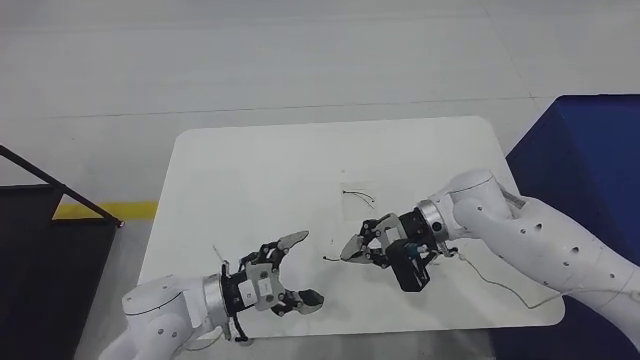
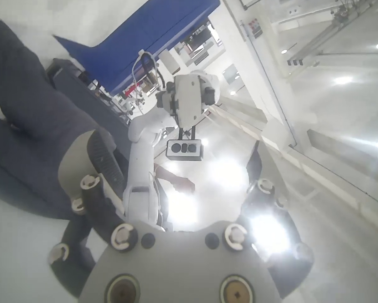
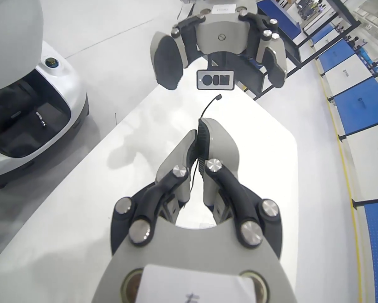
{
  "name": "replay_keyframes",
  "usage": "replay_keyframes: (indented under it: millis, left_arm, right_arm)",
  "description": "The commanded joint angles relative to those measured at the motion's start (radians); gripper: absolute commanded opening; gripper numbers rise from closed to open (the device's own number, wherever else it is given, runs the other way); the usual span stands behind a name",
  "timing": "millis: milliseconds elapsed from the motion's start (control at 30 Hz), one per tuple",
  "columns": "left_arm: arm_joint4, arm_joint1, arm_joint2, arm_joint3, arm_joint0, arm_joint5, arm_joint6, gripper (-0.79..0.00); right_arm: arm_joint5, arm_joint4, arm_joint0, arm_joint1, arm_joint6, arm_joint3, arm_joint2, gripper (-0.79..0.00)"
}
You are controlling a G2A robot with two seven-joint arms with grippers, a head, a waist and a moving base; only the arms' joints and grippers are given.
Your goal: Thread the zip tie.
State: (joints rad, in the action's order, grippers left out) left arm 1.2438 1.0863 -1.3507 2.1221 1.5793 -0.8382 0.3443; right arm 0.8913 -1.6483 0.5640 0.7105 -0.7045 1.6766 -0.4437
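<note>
- So, I have the right gripper (image 3: pixel 199 127) clenched on the zip tie (image 3: pixel 209 106). The strap runs back between the pads, and its short free end, with the small head, sticks out past the fingertips.
- The left gripper (image 3: pixel 222 75) hangs just ahead of that free end, jaws spread wide and holding nothing, facing mine tip to tip.
- By my reading the pickup is done and the threading is not. I see no loop, and the far end of the strap is hidden behind the fingers, so I cannot tell how much length I have to work with.
- Left to do, I judge: get the head end into the left gripper, then feed the other end through the head.
- Room: both tools sit over the near part of the white table (image 1: pixel 250 170), with its near edge close below the left one and open tabletop beyond the fingertips.
- A thin dark strand (image 1: pixel 358 197) lies on the table beyond the right gripper, apart from it. I cannot tell what it is.
</note>
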Motion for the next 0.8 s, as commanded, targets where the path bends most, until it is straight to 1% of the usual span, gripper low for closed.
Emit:
replay_keyframes:
  millis: [0, 67, 233, 367, 400, 467, 500, 767]
  left_arm:
    - [0.007, 0.001, 0.008, 0.005, -0.008, -0.006, -0.031, -0.428]
    - [0.02, 0.002, 0.023, 0.004, -0.013, -0.011, -0.044, -0.462]
    - [0.041, 0.005, 0.049, 0.0, -0.028, 0.0, -0.075, -0.496]
    - [0.053, 0.006, 0.064, -0.008, -0.041, -0.002, -0.088, -0.606]
    - [0.057, 0.007, 0.066, -0.009, -0.042, -0.001, -0.089, -0.653]
    - [0.065, 0.006, 0.068, -0.012, -0.045, -0.001, -0.089, -0.77]
    - [0.068, 0.006, 0.069, -0.012, -0.046, -0.002, -0.089, -0.785]
    - [0.082, 0.004, 0.065, -0.023, -0.051, -0.004, -0.088, -0.785]
  right_arm:
    - [0.006, 0.004, 0.004, 0.003, 0.015, 0.009, -0.004, -0.785]
    - [0.011, 0.004, 0.008, 0.005, 0.029, 0.017, -0.009, -0.785]
    - [0.029, -0.004, 0.018, 0.013, 0.035, 0.033, -0.014, -0.785]
    - [0.035, -0.01, 0.025, 0.018, 0.038, 0.033, -0.021, -0.785]
    - [0.036, -0.012, 0.026, 0.019, 0.038, 0.033, -0.023, -0.785]
    - [0.039, -0.015, 0.03, 0.02, 0.032, 0.032, -0.029, -0.785]
    - [0.041, -0.017, 0.032, 0.021, 0.03, 0.032, -0.032, -0.785]
    - [0.044, -0.034, 0.048, 0.018, 0.011, 0.04, -0.064, -0.785]
